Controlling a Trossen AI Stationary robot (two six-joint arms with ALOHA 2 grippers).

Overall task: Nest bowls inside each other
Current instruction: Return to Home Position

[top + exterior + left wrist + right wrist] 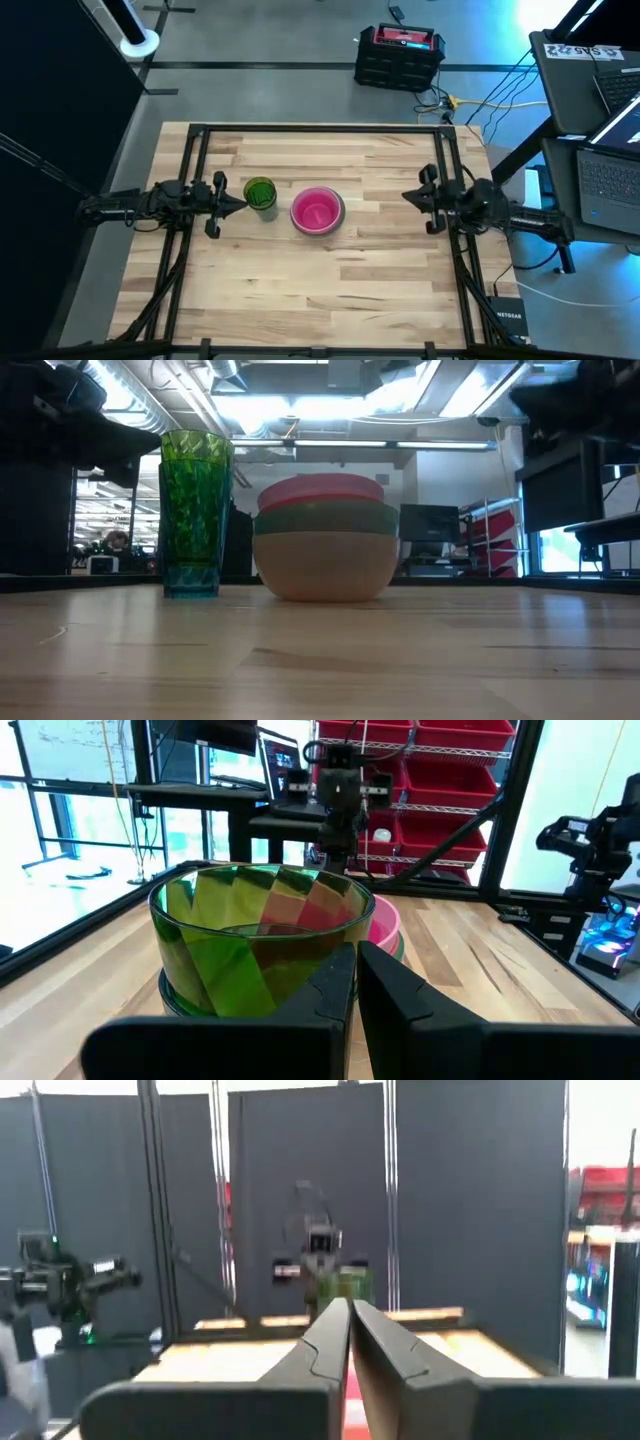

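Observation:
A stack of nested bowls stands on its base at the table's middle. In the low view the stack has a peach bowl at the bottom, a green one in it and a pink one on top. To its left stand tall green faceted cups nested in each other, teal at the base. My left gripper is shut and level, right at the cups' left side. My right gripper is shut and holds nothing, right of the stack with bare wood between. My left gripper's shut fingertips stand level right at the left wall of the green cups. I cannot tell whether they touch it. The cups stand upright on the table.
Black frame rails run along the table's left, right and far sides. Bare wood lies on the near half. A black and red case sits on the floor beyond the far edge. Laptops stand off the right side.

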